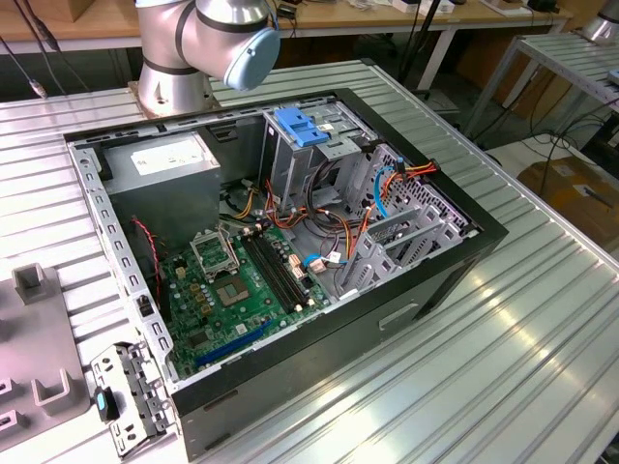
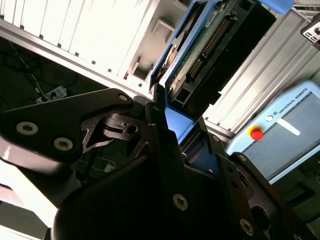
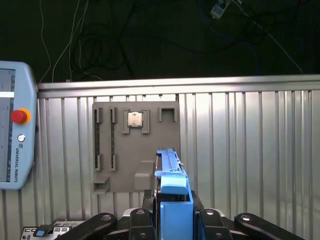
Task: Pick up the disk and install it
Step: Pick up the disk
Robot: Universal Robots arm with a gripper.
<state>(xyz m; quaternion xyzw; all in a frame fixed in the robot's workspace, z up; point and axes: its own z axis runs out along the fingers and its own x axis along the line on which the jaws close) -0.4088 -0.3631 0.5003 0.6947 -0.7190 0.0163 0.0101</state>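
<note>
The jaws pinched the disk by its blue carrier, edge-on over the ribbed worktop; a grey fixture plate lay on that worktop.

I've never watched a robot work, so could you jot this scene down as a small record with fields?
gripper: shut on the disk
disk: held edge-on, blue carrier rails showing
nearby: grey fixture tray holding a processor chip
computer case: open, motherboard exposed
progress: disk picked up, not yet installed
</note>
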